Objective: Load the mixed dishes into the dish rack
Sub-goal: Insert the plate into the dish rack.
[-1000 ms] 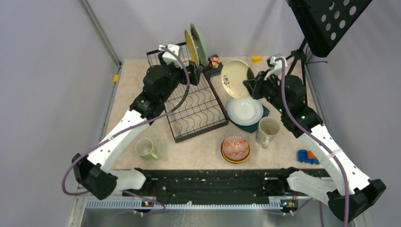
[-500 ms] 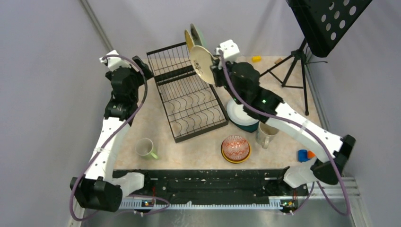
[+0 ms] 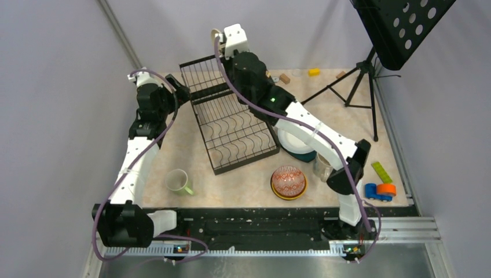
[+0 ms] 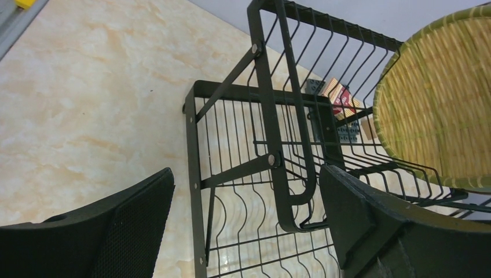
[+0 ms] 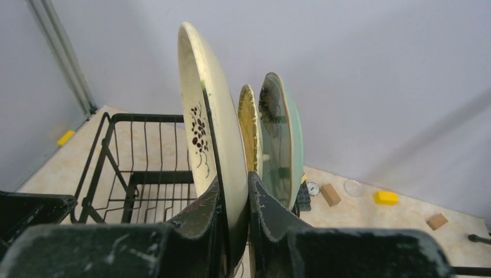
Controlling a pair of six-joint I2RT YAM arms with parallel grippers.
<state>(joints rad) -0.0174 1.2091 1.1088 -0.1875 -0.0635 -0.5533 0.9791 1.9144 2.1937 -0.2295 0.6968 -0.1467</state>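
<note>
R grip (image 5: 234,188): clenched on cream plate (image 5: 211,127) rim, kept upright to drop into a slot.
Plate: over rack (image 3: 237,133) rear, just beside racked yellow plate (image 5: 248,130).
L grip (image 4: 246,179): released, left of rack, out of way.

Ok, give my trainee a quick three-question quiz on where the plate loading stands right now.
1. True or false: the left gripper is shut.
2. The cream flowered plate in the right gripper is: A lying flat; B upright on edge; C tipped face down.
3. Fill in: ___ other plates stand in the dish rack.
Key: 1 false, its jaws stand wide open. 2 B. 3 two, the yellow plate and the pale teal plate.
</note>
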